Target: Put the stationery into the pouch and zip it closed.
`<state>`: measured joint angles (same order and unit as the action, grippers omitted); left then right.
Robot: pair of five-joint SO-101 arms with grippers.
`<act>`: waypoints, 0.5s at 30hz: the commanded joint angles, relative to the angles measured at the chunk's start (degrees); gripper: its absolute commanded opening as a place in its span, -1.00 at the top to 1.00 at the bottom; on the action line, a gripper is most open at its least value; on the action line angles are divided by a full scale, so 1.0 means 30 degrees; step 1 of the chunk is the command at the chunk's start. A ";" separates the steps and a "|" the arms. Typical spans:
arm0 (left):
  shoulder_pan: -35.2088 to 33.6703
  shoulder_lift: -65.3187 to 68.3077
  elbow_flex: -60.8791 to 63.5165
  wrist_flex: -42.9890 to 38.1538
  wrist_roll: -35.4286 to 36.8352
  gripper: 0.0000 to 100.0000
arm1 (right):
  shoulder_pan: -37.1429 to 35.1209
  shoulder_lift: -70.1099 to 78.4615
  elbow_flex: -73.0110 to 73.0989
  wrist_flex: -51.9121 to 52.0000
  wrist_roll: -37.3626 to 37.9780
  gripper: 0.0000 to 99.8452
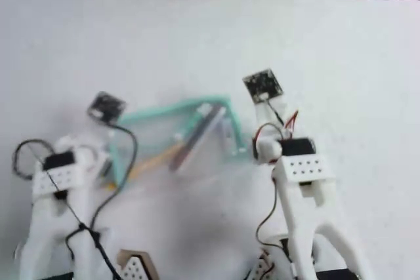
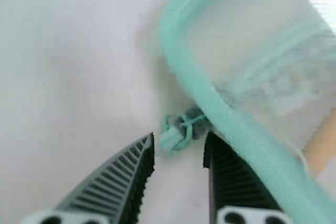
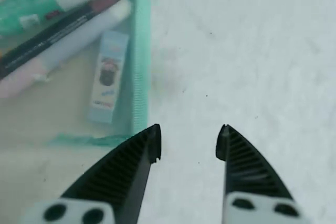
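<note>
— How does the left gripper [image 2: 178,140] stand?
— Its jaws are parted a little, and the teal zipper pull [image 2: 177,128] lies between the tips. I cannot tell whether either tip touches it. The pull sits at the teal edge of the pouch [image 2: 220,114], on the white table [image 2: 68,66].
— And the right gripper [image 3: 190,132]?
— Parted wider, holding nothing, over bare table just beside the pouch's other edge.
— Where is the stationery?
— Within the see-through pouch: a dark pen [image 3: 58,31], a pale marker [image 3: 79,40] alongside it, a green and white tube [image 3: 42,1] and a small pale-blue stick [image 3: 107,77] near the rim. From above, the pouch lies flat between the two arms, with a yellow pencil [image 1: 154,160] showing toward the left arm's side
</note>
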<state>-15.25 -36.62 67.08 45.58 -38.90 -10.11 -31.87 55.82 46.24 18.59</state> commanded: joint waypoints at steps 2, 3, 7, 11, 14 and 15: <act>0.3619 -0.0015 -0.2286 0.0908 0.1905 0.65 | -0.0073 -0.0190 -0.0059 -0.0249 -0.0117 0.64; 0.3766 -0.0044 -0.2842 0.1377 0.2462 0.65 | -0.0073 -0.0190 -0.0059 -0.0249 -0.0117 0.64; 0.3853 -0.0132 -0.5216 0.2286 0.5245 0.65 | -0.0073 -0.0190 -0.0059 -0.0249 -0.0117 0.64; 0.3941 -0.0161 -0.7092 0.2374 0.7297 0.65 | -0.0044 -0.0220 -0.0059 -0.0249 -0.0117 0.64; 0.4996 -0.0161 -0.8850 0.2579 0.8352 0.65 | -0.0044 -0.0220 -0.0059 -0.0454 -0.0117 0.64; 0.5670 -0.0161 -0.9465 0.2872 0.8615 0.65 | -0.0044 -0.0220 -0.0059 -0.0542 -0.0117 0.64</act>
<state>-2.59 -36.62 45.54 52.88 -15.96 -10.11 -31.87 56.00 45.98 18.59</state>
